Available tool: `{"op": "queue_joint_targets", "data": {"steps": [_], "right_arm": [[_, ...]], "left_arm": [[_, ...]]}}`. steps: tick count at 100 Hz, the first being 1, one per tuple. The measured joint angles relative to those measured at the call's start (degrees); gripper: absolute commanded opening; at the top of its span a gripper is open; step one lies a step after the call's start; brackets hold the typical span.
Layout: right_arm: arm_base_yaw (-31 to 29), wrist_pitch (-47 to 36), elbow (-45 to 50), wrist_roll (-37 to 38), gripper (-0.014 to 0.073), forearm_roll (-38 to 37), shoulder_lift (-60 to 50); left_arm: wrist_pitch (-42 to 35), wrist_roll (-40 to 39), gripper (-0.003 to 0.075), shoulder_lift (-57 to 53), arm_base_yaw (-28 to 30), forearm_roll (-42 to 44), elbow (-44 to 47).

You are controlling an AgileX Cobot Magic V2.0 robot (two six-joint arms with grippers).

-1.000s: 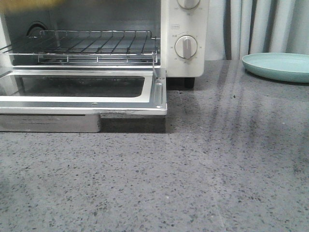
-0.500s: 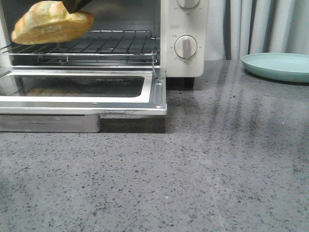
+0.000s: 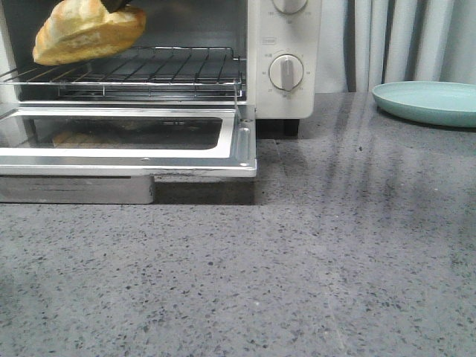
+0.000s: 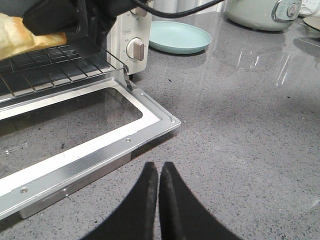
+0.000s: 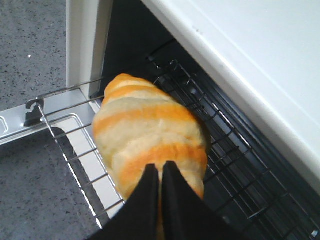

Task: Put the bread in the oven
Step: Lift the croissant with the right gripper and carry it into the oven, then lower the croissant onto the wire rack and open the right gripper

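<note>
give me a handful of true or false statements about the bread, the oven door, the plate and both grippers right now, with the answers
1. The striped golden-orange bread roll lies flat on the teal plate. False: the right gripper holds it above the wire rack at the oven mouth.
2. The white toaster oven's glass-windowed door is folded down open. True.
3. The round teal plate has nothing on it. True.
4. The left gripper is clamped on the oven door. False: its fingers are shut on nothing, over the grey speckled countertop.
5. The bread is deep at the back of the oven. False: it is at the front of the rack.
</note>
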Motion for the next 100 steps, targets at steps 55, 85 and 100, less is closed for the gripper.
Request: {"op": "queue_joint_targets", "data": {"steps": [55,85,100], "right_arm": [[0.0,-1.16,0.0,-0.09,-0.0047,-7.39,0.1],[-0.22,6.21,-0.14,-0.09,0.0578,-8.2,0.75],[-0.7,11.23,-0.14,0.0,0.0563,-8.01,0.75]], "left_arm": [[0.0,0.0,-0.0022,0.0,0.0,0.68,0.0],[0.1,0.0,-0.0022,0.0,0.0,0.8,0.0],[0.1,0.0,-0.0022,0.0,0.0,0.8,0.0]]}}
